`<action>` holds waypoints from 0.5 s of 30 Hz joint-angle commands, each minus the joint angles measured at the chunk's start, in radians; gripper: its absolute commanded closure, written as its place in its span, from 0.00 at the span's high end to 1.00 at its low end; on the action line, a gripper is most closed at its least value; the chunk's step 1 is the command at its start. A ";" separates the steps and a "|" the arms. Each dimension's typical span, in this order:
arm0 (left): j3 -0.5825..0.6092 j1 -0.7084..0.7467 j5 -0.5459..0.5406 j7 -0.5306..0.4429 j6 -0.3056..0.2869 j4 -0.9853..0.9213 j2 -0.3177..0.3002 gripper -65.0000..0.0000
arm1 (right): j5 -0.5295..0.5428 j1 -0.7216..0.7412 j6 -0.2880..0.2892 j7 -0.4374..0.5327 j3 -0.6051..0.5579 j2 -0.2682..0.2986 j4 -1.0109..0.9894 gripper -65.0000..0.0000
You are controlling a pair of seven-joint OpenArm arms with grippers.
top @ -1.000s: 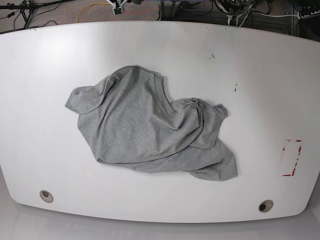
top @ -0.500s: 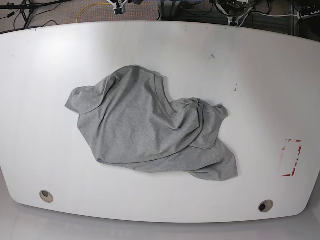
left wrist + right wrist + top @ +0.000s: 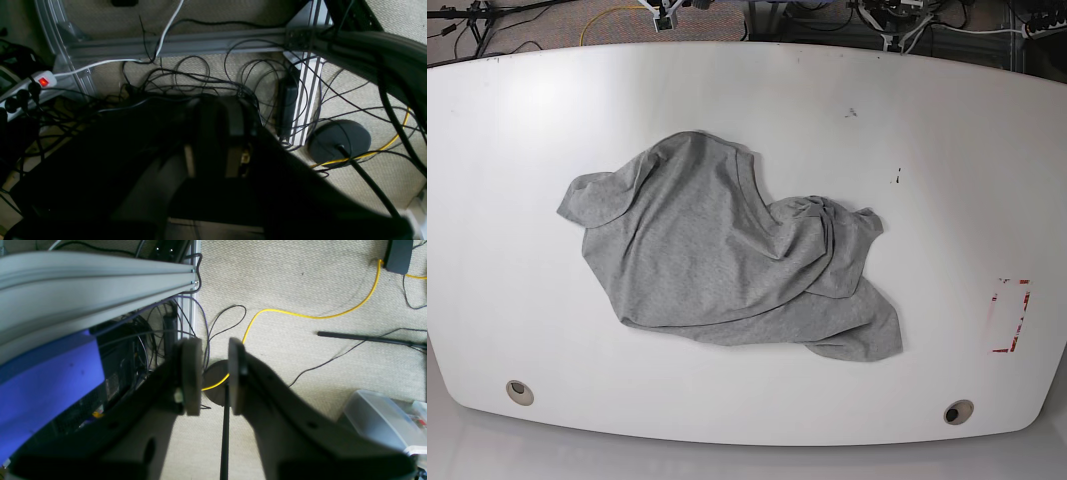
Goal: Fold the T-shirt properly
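The T-shirt is lying crumpled on the white table, occupying the centre of the base view and reaching slightly left of centre. The heather-grey fabric is bunching into folds near the middle right of the heap, one sleeve is spreading toward the left, and a lower corner is trailing toward the lower right. No lettering is showing on the exposed side. Nothing is touching the garment; neither arm is appearing over the table.

On the table, a red-marked rectangle is sitting near the right edge, well apart from the shirt. Two round holes are showing near the front edge, one at the lower left and one at the lower right.

In the right wrist view, the right gripper is pointing down at the carpeted floor, away from the table. Its jaws are standing parted with a narrow clear gap, and nothing is sitting between them. A yellow cable is running across the carpet behind it, and a round black stand base is showing through the gap.

In the left wrist view, the left gripper is lying in deep shadow above tangled black cables; whether its jaws are apart or together cannot be told. A power strip with a lit red switch is sitting at the left edge.
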 commanded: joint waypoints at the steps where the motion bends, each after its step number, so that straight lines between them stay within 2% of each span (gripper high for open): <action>1: -0.003 0.007 -0.003 -0.010 0.006 0.006 -0.007 0.16 | 0.001 -0.011 0.002 0.011 0.002 0.001 0.011 0.19; 15: -0.006 0.022 -0.003 -0.014 0.008 0.017 -0.012 0.15 | 0.003 -0.023 0.002 0.014 0.002 0.000 0.035 0.18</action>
